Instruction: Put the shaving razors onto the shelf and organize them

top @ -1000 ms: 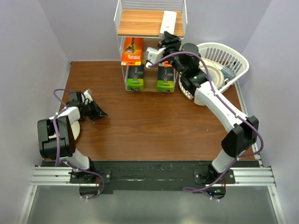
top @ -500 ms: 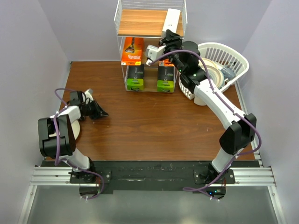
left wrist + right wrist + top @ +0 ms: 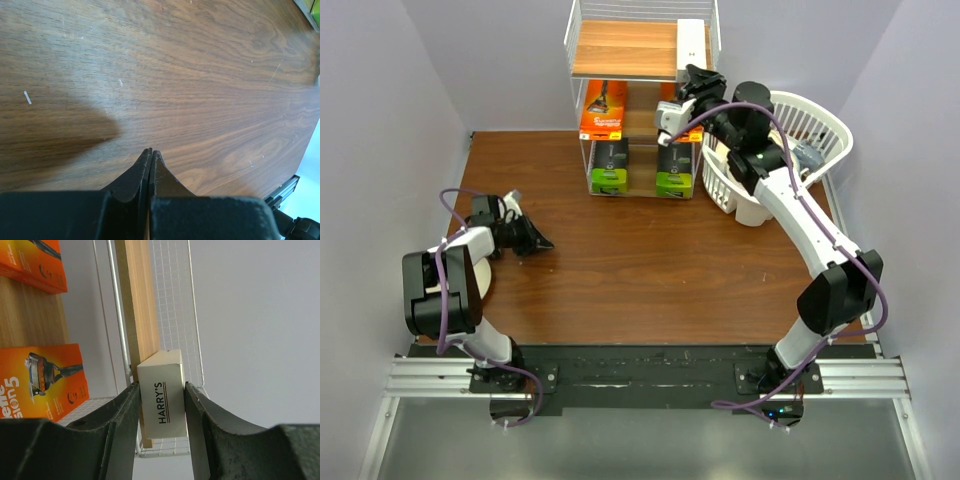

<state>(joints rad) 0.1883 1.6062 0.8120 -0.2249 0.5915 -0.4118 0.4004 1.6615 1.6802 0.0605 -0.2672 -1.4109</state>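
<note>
White slim box [image 3: 160, 409] lettered HARRY'S sits clamped in the right claw [image 3: 161, 388].

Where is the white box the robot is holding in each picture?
Top external: the white box is at the top, over the right side of the shelf's top board.
Left wrist: not in it.
Right wrist: the white box is in the middle, pinched between the right fingers.
Shared landmark: the shelf's wooden board sits beside the box in both of those views.
</note>
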